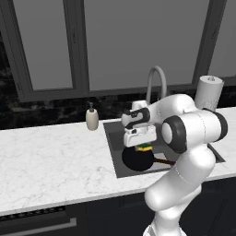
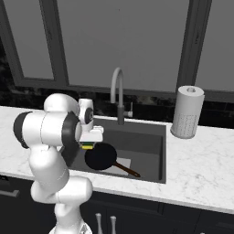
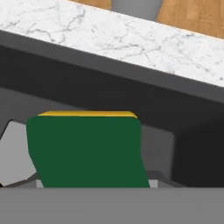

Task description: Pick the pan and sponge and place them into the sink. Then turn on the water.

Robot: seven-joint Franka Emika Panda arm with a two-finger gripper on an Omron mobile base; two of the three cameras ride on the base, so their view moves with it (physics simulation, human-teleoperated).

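Marble worktop [image 1: 50, 159], dark sink [image 2: 151, 135]. Pan [image 2: 100, 156] lies in the sink. End effector [image 1: 142, 144] hangs over the basin, closed on sponge [image 3: 87, 151], just above the pan.

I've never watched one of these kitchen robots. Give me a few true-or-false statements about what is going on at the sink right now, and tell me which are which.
1. The pan lies inside the sink. True.
2. Water is pouring from the faucet. False: no stream is visible.
3. The sponge has a green face and a yellow one. True.
4. The paper-towel roll is lying in the basin. False: it stands upright on the counter beside the sink.
5. The soap dispenser stands on the counter beside the sink. True.
6. The gripper hangs over the bare counter far from the sink. False: it is over the basin, closed on the sponge.
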